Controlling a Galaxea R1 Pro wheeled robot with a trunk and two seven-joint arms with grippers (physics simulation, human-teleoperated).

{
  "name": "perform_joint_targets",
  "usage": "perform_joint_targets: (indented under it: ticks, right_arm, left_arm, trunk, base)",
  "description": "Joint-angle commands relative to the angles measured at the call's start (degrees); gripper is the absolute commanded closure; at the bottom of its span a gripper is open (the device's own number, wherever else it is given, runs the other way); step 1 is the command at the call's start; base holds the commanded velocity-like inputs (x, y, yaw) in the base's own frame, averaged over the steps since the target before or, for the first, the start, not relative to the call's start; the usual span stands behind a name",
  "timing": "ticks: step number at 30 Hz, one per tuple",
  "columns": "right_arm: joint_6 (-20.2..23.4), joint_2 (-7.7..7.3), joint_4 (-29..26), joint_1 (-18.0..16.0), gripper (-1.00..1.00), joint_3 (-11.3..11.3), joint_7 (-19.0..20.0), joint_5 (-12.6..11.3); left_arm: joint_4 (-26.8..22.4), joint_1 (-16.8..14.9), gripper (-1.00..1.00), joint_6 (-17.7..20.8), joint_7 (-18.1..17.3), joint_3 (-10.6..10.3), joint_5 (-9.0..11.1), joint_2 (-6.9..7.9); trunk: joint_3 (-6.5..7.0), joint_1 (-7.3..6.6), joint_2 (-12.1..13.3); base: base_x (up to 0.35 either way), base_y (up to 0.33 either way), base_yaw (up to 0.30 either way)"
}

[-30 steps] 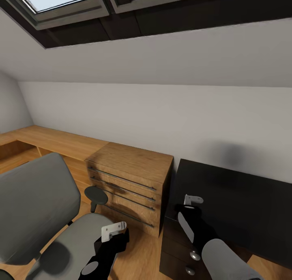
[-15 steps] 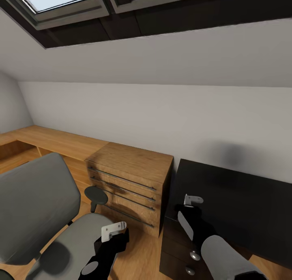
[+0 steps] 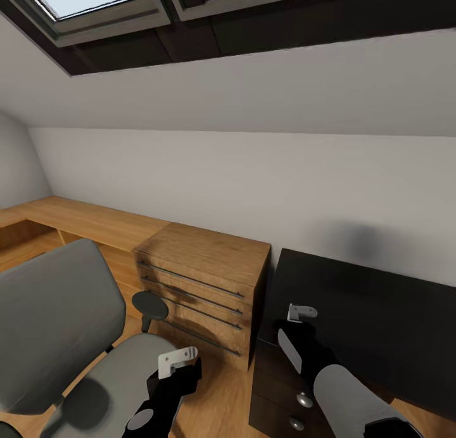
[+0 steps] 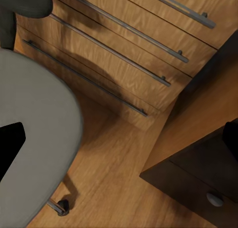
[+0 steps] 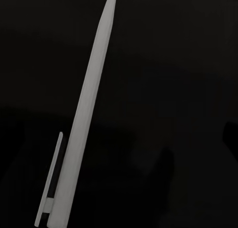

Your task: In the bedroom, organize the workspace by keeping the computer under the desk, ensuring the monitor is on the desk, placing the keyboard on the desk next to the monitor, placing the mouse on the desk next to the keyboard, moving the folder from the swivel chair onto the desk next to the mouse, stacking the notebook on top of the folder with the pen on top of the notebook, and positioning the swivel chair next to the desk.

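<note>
The grey swivel chair (image 3: 57,324) stands at the lower left, its seat (image 4: 34,119) bare. At the lower right is the black desk (image 3: 380,311), whose top looks bare in the head view. My left arm (image 3: 166,387) hangs over the seat's front edge. In the left wrist view my left gripper (image 4: 119,139) is open, with black fingertips (image 4: 11,143) at the picture's sides. My right arm (image 3: 304,349) reaches over the desk's near left corner. A white pen (image 5: 84,119) lies on the black desk top (image 5: 173,64) under my right gripper (image 5: 119,139), which appears open.
A light wood cabinet (image 3: 202,279) with bar handles (image 4: 124,44) stands between chair and desk, against the wall. The desk's dark drawer pedestal (image 3: 278,393) with silver knobs (image 4: 214,198) is close to my arms. A strip of wooden floor (image 4: 124,178) separates chair, cabinet and pedestal. The sloped ceiling hangs low.
My right forearm has shifted a little to the left. Nothing else has moved.
</note>
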Motion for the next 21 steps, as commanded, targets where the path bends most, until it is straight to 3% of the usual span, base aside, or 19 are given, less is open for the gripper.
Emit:
perform_joint_targets:
  ticks: [1,21]
  right_arm:
    - [0.29,-0.06,-0.02,-0.06,-1.00,0.48,-0.50,-0.57]
    - [0.20,-0.49,3.55,-1.50,-1.00,0.48,-0.44,-0.69]
  left_arm:
    - [-0.09,-0.07,-1.00,0.21,0.41,-0.12,0.22,0.05]
    - [-0.09,-0.07,-1.00,0.21,0.41,-0.14,0.22,0.04]
  trunk:
    - [-0.07,0.00,-0.04]
    - [-0.07,0.00,-0.04]
  base:
    - [0.000,0.000,0.000]
    - [0.000,0.000,0.000]
